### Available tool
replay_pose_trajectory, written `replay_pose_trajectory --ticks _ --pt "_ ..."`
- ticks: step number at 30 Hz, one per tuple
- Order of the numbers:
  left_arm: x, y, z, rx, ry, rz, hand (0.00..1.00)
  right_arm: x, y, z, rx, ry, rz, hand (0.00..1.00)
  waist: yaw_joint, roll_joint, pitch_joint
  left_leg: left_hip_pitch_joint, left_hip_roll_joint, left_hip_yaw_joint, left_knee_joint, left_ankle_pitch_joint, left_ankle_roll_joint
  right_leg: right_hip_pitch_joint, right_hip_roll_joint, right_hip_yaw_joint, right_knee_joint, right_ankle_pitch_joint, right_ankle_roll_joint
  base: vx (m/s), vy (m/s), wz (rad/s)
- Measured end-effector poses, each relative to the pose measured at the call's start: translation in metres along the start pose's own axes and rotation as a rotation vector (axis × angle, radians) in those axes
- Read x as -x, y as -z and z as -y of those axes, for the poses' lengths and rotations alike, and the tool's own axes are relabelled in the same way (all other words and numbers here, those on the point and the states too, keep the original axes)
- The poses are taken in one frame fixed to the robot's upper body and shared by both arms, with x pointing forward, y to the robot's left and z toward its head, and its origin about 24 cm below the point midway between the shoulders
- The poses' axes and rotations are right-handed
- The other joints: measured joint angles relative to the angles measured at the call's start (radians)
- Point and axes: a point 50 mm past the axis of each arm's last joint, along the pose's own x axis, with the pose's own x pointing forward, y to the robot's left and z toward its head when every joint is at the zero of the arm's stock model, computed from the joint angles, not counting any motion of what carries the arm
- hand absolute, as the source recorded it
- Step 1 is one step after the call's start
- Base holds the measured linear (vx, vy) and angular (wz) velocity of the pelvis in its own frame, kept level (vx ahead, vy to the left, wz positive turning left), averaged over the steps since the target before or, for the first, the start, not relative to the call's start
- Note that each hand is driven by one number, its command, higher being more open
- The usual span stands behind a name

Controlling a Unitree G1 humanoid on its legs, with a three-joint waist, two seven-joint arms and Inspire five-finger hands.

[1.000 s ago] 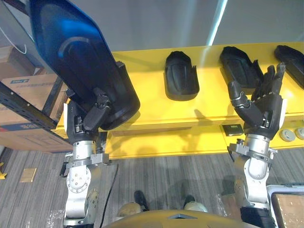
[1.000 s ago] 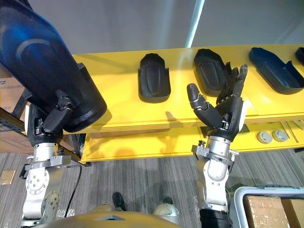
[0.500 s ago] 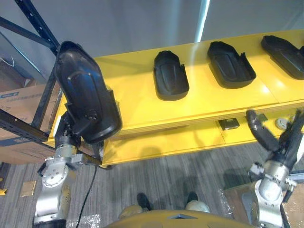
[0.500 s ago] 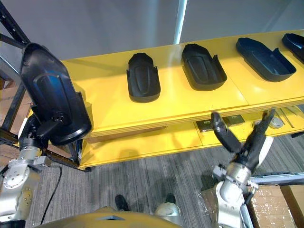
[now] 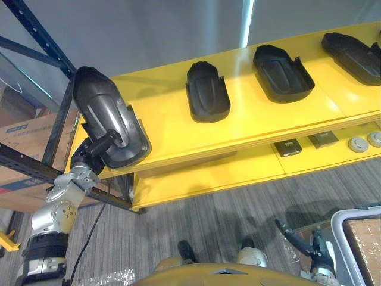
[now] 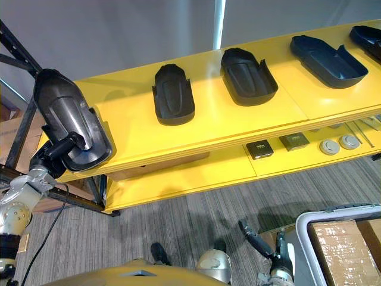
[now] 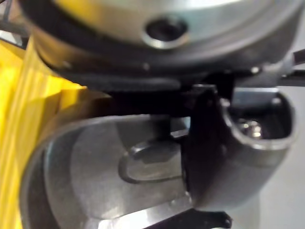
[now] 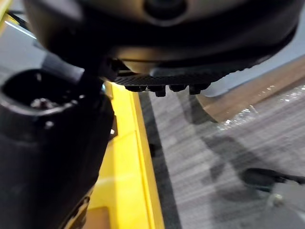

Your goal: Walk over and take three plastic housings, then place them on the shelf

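Housing (image 5: 110,122) of black plastic is gripped by the left robot hand (image 5: 96,149), thumb curled over its rim, and held tilted over the left end of the yellow table (image 5: 166,128). Other housings (image 5: 207,92) are laid along the tabletop. The right robot hand (image 6: 255,239) is hung low above the grey floor (image 6: 190,205), released and empty.

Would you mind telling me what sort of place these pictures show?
Probably a factory or warehouse workstation: black plastic housings in a row on a yellow shelf, steel racking and cardboard boxes beside it.
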Motion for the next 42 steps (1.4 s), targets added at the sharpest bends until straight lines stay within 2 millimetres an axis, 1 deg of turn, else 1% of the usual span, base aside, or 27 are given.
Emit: replay_pose_trajectory --ticks 2,6,9,11,13,17,20,21,24,27,28,31,32,35,39,42 --pt "-0.01 -0.016 0.002 -0.036 0.014 0.017 0.0 -0.002 0.008 -0.005 0.001 -0.06 -0.07 1.0 -0.002 -0.003 0.018 -0.013 0.0 -0.003 0.002 0.008 0.002 -0.024 -0.005 -0.002 0.029 -0.011 0.0 -0.01 -0.003 0.09" --pt "-0.025 -0.047 0.003 -0.101 0.029 0.037 0.0 -0.003 0.011 -0.015 -0.017 -0.12 -0.107 1.0 -0.006 -0.01 0.058 -0.024 0.003 -0.003 0.003 0.017 0.004 -0.053 -0.008 0.002 0.066 -0.022 -0.006 0.0 0.0 0.0" --pt "-0.03 -0.059 0.007 -0.141 0.048 0.044 0.0 -0.005 0.009 -0.017 -0.047 -0.121 -0.106 1.0 -0.008 -0.018 0.067 -0.036 0.005 -0.003 0.003 0.019 0.003 -0.071 -0.01 0.003 0.082 -0.031 -0.008 0.0 0.0 0.0" --pt "-0.033 -0.069 0.012 -0.171 0.067 0.059 0.0 -0.009 0.004 -0.02 -0.056 -0.127 -0.093 1.0 -0.01 -0.025 0.083 -0.035 0.007 -0.003 0.003 0.022 0.003 -0.077 -0.01 0.003 0.098 -0.038 -0.007 0.02 -0.01 0.0" --pt "-0.035 -0.077 0.016 -0.223 0.081 0.071 0.0 -0.011 0.0 -0.022 -0.059 -0.133 -0.086 1.0 -0.009 -0.027 0.094 -0.036 0.008 -0.003 0.003 0.025 0.003 -0.081 -0.01 0.003 0.105 -0.043 -0.008 0.0 0.0 0.0" --pt "-0.038 -0.085 0.02 -0.295 0.068 0.08 0.0 -0.012 -0.001 -0.027 -0.064 -0.155 -0.095 1.0 -0.01 -0.03 0.098 -0.037 0.009 -0.003 0.004 0.03 0.003 -0.087 -0.012 0.002 0.119 -0.054 -0.01 0.02 -0.012 0.01" --pt "-0.04 -0.1 0.026 -0.371 0.068 0.084 0.0 -0.016 -0.006 -0.03 -0.076 -0.161 -0.087 1.0 -0.011 -0.035 0.12 -0.037 0.01 -0.005 0.004 0.029 0.001 -0.087 -0.013 0.001 0.128 -0.06 -0.011 0.0 0.0 0.0" --pt "-0.041 -0.102 0.026 -0.381 0.063 0.086 0.0 -0.016 -0.006 -0.03 -0.077 -0.162 -0.085 1.0 -0.012 -0.035 0.123 -0.038 0.011 -0.005 0.003 0.026 -0.004 -0.089 -0.013 0.001 0.128 -0.06 -0.011 0.0 0.0 0.0" --pt "-0.043 -0.111 0.025 -0.433 0.024 0.084 0.0 -0.017 -0.009 -0.033 -0.076 -0.17 -0.081 1.0 -0.02 -0.043 0.131 -0.046 0.012 -0.005 0.004 0.025 -0.004 -0.096 -0.012 0.001 0.128 -0.06 -0.011 0.0 0.0 0.0" --pt "-0.045 -0.126 0.027 -0.463 0.002 0.112 0.0 -0.018 -0.01 -0.035 -0.092 -0.17 -0.08 1.0 -0.025 -0.05 0.146 -0.05 0.012 -0.005 0.004 0.028 -0.001 -0.1 -0.012 0.001 0.128 -0.06 -0.011 0.0 0.0 0.0" --pt "-0.044 -0.132 0.024 -0.471 -0.011 0.12 0.0 -0.02 -0.014 -0.038 -0.106 -0.173 -0.072 1.0 -0.031 -0.053 0.156 -0.05 0.012 -0.004 0.004 0.028 0.0 -0.1 -0.012 0.002 0.128 -0.06 -0.011 0.0 0.0 0.0" --pt "-0.044 -0.138 0.024 -0.475 -0.024 0.12 0.0 -0.019 -0.012 -0.041 -0.121 -0.175 -0.084 1.0 -0.033 -0.054 0.16 -0.05 0.013 0.001 0.004 0.029 0.001 -0.103 -0.01 0.006 0.128 -0.059 -0.011 0.02 -0.001 -0.04" --pt "-0.045 -0.139 0.023 -0.484 -0.038 0.114 1.0 -0.018 -0.011 -0.043 -0.126 -0.178 -0.088 1.0 -0.034 -0.055 0.161 -0.051 0.014 0.002 0.005 0.028 0.0 -0.103 -0.009 0.006 0.127 -0.06 -0.011 0.0 0.0 0.0" --pt "-0.047 -0.144 0.022 -0.47 -0.056 0.119 1.0 -0.017 -0.01 -0.049 -0.137 -0.19 -0.095 1.0 -0.034 -0.059 0.168 -0.055 0.021 0.004 0.022 0.022 -0.006 -0.103 -0.006 0.009 0.128 -0.062 -0.015 0.03 -0.014 -0.04" --pt "-0.046 -0.151 0.019 -0.485 -0.108 0.149 1.0 -0.017 -0.011 -0.049 -0.139 -0.185 -0.092 1.0 -0.037 -0.057 0.203 -0.058 0.03 0.005 0.033 0.018 -0.01 -0.102 -0.002 0.009 0.131 -0.065 -0.019 0.0 0.0 0.0" --pt "-0.044 -0.154 0.011 -0.497 -0.153 0.15 1.0 -0.017 -0.01 -0.049 -0.138 -0.177 -0.097 1.0 -0.053 -0.058 0.206 -0.059 0.034 0.006 0.034 0.018 -0.011 -0.103 0.003 0.009 0.13 -0.066 -0.021 0.0 0.0 0.0"
